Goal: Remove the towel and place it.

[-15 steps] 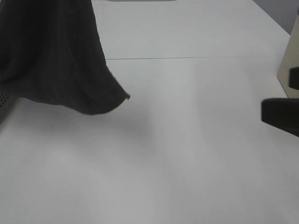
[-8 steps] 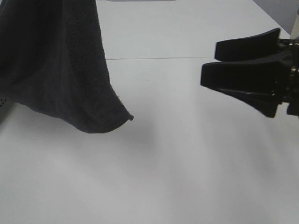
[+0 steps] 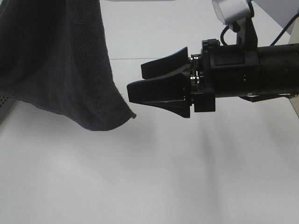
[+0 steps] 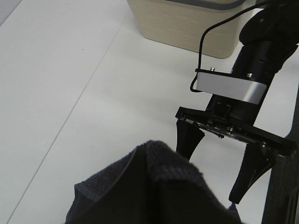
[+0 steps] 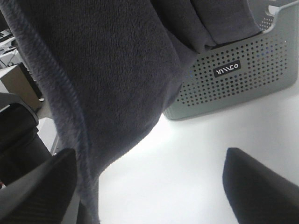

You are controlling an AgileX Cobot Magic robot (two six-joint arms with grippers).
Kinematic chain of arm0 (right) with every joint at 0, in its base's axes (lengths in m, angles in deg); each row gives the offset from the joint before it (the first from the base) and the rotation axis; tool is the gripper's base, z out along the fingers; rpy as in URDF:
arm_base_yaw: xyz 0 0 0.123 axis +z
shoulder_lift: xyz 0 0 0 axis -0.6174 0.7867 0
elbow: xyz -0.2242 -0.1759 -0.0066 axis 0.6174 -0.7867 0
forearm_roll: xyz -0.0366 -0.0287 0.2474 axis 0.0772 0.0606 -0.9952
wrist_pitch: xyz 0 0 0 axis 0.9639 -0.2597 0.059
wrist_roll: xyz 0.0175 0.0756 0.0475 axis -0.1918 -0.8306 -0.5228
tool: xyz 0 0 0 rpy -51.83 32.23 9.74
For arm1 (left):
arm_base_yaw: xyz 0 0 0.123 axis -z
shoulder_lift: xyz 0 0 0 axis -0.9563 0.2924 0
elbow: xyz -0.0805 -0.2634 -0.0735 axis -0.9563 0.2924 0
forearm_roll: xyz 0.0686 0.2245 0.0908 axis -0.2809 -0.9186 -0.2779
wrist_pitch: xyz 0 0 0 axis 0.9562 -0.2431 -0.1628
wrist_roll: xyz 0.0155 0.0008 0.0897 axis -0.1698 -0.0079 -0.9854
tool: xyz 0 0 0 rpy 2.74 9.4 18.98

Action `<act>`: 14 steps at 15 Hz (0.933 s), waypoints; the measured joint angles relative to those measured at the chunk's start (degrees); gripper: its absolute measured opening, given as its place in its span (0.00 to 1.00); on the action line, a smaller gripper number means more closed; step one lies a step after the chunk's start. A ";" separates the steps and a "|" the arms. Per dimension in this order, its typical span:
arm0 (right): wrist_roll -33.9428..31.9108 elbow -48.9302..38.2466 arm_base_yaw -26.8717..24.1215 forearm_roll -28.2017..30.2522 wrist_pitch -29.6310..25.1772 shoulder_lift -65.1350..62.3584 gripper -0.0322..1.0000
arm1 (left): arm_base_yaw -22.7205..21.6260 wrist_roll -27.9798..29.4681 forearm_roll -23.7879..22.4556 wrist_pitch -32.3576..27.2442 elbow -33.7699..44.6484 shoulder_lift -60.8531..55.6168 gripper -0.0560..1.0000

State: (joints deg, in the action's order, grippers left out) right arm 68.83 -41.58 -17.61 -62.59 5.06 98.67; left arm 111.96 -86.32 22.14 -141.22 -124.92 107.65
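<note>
The towel [image 3: 56,60], dark charcoal and plush, hangs in the air on the left, and its lowest corner dangles well above the table. In the left wrist view the towel [image 4: 154,186] bunches up right in front of the camera and hides my left gripper, which is shut on it. My right gripper [image 3: 135,80] reaches in from the right with its jaws wide open, its tips a short way right of the hanging corner and not touching it. In the right wrist view the towel [image 5: 107,70] hangs ahead of the open right gripper [image 5: 149,186], toward one finger [image 5: 37,186].
A grey perforated basket [image 5: 233,79] stands behind the towel, and one of its corners [image 3: 3,100] shows at the left edge. A beige bin [image 4: 187,23] sits beyond the right arm. The white table [image 3: 154,177] stretches below both arms.
My right gripper has swung in from the right edge toward the towel's hanging corner, jaws wide. The towel's corner has shifted slightly.
</note>
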 joint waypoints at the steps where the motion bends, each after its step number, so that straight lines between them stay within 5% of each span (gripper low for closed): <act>1: 0.00 1.38 1.09 -0.29 -1.03 1.03 0.82 | 0.00 0.00 0.00 0.00 0.00 0.00 0.05; 3: -1.55 3.32 6.93 -0.34 -0.46 1.55 0.82 | 0.00 0.00 0.00 0.29 0.00 0.23 0.05; 7: -4.70 3.44 8.19 1.66 -0.92 1.55 0.79 | 0.00 0.00 -0.11 0.40 0.00 1.78 0.05; 14: -6.25 3.44 8.19 4.30 -1.15 1.55 0.37 | 0.00 0.00 -0.34 1.03 0.00 2.46 0.05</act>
State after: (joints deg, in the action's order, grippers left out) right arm 62.58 -38.14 -9.42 -58.29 3.91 100.22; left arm 111.96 -86.32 21.79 -140.19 -124.92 110.11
